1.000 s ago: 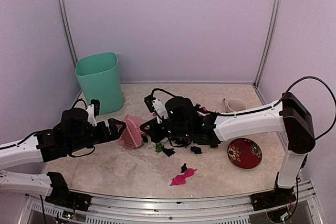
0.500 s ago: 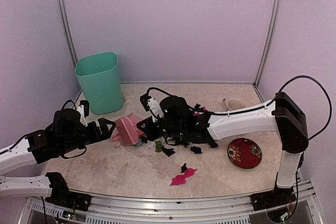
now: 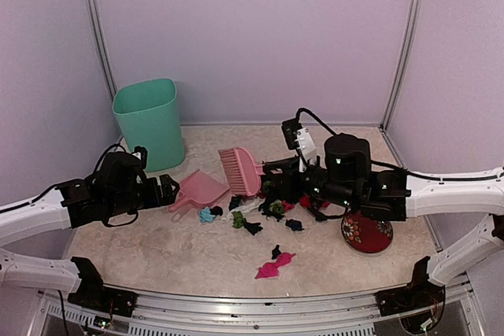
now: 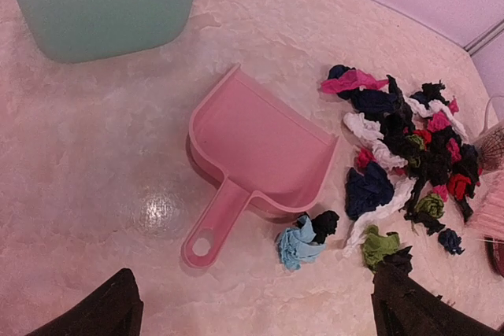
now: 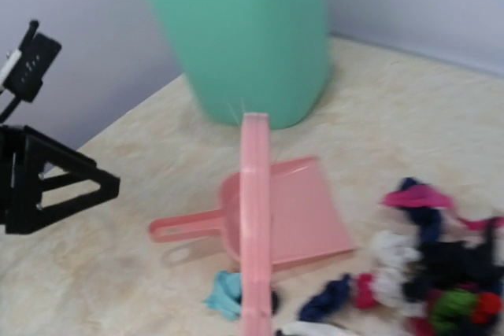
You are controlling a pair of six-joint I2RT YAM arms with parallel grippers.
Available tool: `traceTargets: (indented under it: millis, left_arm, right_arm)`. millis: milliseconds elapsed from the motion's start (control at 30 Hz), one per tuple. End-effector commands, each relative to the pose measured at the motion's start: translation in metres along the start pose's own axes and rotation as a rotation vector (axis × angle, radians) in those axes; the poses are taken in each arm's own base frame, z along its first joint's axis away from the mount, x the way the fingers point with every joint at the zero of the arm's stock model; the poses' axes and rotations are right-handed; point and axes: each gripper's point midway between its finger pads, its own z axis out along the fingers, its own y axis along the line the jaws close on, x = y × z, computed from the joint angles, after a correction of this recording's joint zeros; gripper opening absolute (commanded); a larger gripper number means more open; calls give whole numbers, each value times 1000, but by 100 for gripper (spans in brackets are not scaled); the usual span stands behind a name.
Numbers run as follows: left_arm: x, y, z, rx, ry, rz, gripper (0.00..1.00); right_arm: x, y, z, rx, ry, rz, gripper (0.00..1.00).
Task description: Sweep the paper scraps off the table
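The paper scraps (image 3: 272, 210) lie in a heap mid-table, black, white, red, green and pink (image 4: 409, 139); a teal one (image 4: 299, 243) sits by the dustpan and pink ones (image 3: 274, 265) lie nearer the front. The pink dustpan (image 3: 201, 189) lies flat, empty, mouth toward the heap (image 4: 260, 147). My left gripper (image 3: 168, 192) is open just behind the dustpan's handle (image 4: 211, 232), its fingertips (image 4: 106, 311) apart from it. My right gripper (image 3: 269, 175) is shut on the pink brush (image 3: 240, 169), held raised above the heap's left edge and seen edge-on (image 5: 256, 226).
A green bin (image 3: 150, 123) stands at the back left, just beyond the dustpan (image 5: 244, 29). A red patterned plate (image 3: 366, 231) lies under the right arm at the right. The table (image 3: 157, 257) has a metal rail along its front edge.
The right arm has drawn back to the right, lifting the brush off the dustpan. The dustpan now lies uncovered. The left gripper has shifted slightly left, still open.
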Motion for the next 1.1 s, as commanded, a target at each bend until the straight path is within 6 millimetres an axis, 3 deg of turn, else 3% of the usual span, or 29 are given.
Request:
traceTargets:
  millis: [0, 300, 667, 900, 1067]
  left_arm:
    - [-9, -10, 13, -13, 18, 88, 99]
    - [16, 1, 57, -156, 193, 239, 99]
    - [39, 10, 94, -214, 232, 316, 93]
    - [52, 19, 112, -252, 270, 349, 79]
    - [54, 10, 112, -227, 263, 351, 72]
  right_arm:
    - [-5, -34, -31, 130, -28, -25, 0]
    - [-9, -61, -69, 189, -66, -7, 0]
    - [10, -66, -69, 186, -34, 4, 0]
    - [13, -66, -68, 180, -30, 6, 0]
    - [17, -65, -66, 172, -19, 7, 0]
